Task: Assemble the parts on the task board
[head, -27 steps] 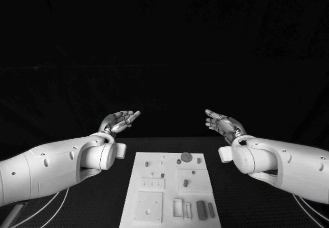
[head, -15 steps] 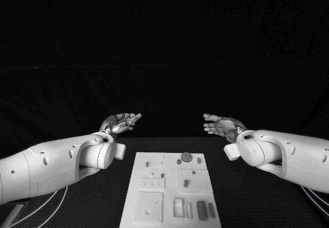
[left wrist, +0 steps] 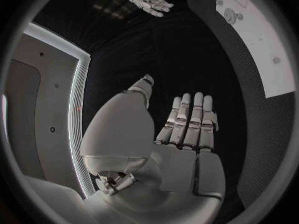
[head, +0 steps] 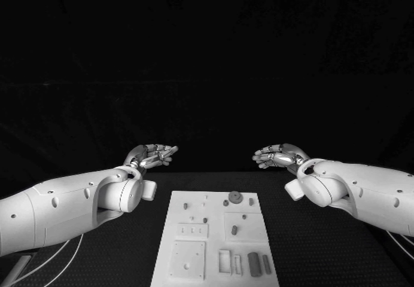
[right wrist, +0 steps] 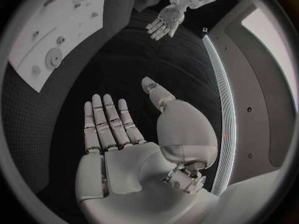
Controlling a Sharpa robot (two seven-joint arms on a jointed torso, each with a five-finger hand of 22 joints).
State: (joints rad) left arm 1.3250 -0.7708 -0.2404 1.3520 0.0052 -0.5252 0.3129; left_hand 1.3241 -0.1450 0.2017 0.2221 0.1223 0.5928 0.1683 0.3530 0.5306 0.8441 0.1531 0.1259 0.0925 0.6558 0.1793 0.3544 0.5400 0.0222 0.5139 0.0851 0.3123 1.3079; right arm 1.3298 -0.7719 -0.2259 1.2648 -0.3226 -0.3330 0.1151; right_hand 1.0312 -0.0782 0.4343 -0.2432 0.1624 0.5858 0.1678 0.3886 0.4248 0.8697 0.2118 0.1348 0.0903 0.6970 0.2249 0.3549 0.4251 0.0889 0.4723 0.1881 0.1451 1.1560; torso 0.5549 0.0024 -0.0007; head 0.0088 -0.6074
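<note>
Both my hands empty and raised beyond the far end of the board, nothing picked yet

My left hand [head: 152, 155] hangs at about eleven o'clock from the task board [head: 175, 230], fingers curling closed, grasping nothing; my right hand [head: 277, 157] hangs at about one o'clock, fingers loosely apart, also bare. The board lies flat in the middle of the black table [head: 319, 239], well below both palms. On it, the round part [head: 234, 197] sits at one o'clock and the long dark part [head: 253, 263] lies near five o'clock. I judge these pieces small, rigid and light, probably smooth plastic that could slip, so I would pinch each across its narrow sides with fingertips rather than wrap it, and the round one by its rim
</note>
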